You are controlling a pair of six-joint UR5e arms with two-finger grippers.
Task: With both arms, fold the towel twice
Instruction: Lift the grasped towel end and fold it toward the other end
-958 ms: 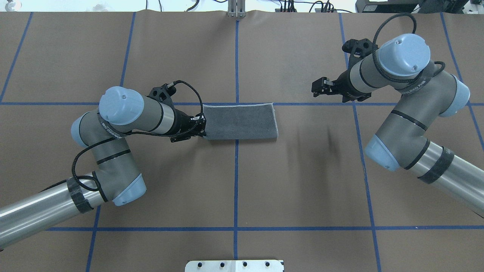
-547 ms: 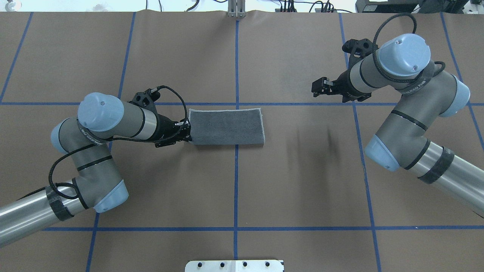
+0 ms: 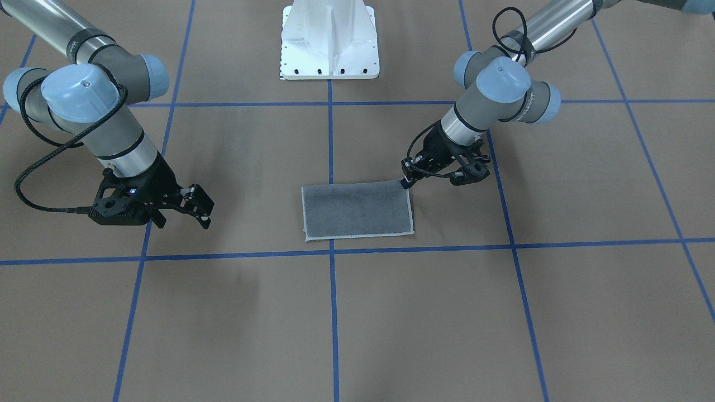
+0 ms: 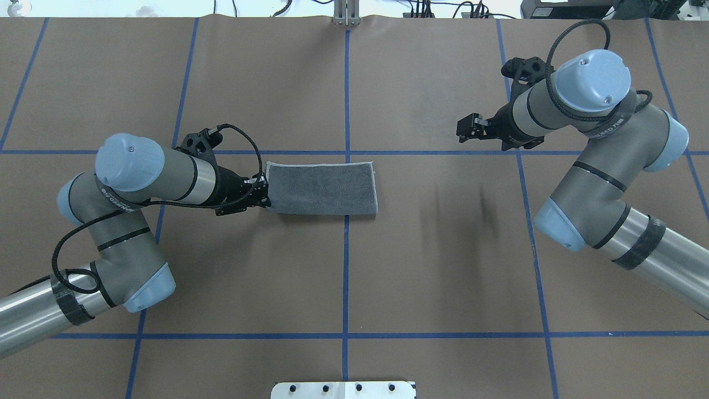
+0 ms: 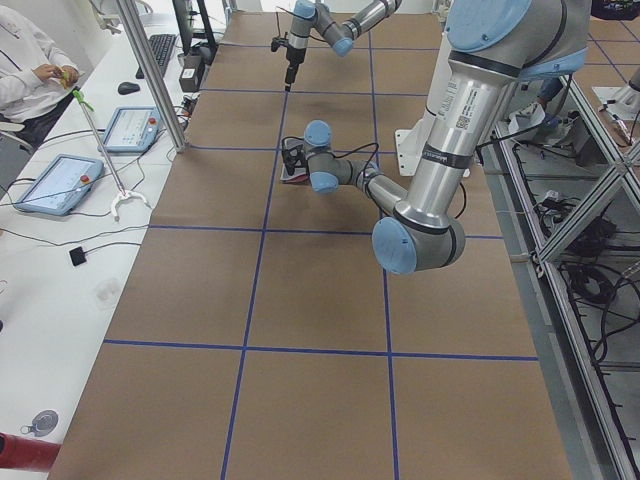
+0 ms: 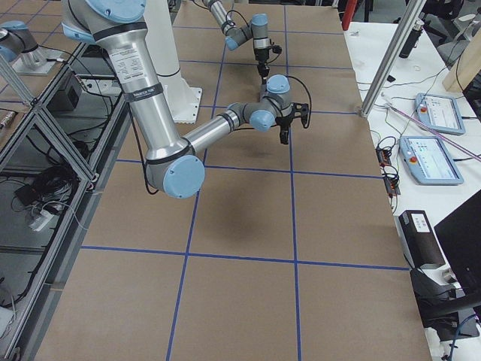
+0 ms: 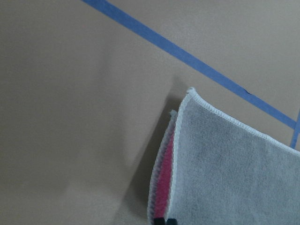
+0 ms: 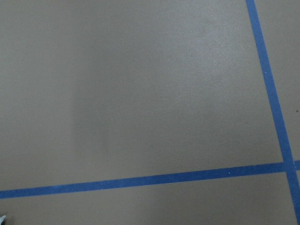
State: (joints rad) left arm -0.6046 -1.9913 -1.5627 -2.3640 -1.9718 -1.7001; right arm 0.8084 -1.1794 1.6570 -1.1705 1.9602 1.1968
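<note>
Left gripper clamps the once-folded towel by its edge, probably to reposition it; right gripper hangs well away, jaws apart.

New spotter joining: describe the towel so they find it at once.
On the brown table, find the central crossing of blue tape lines. The towel lies beside it: a flat grey oblong with a pale stitched edge, the only cloth, its end pinched by the left gripper.
</note>
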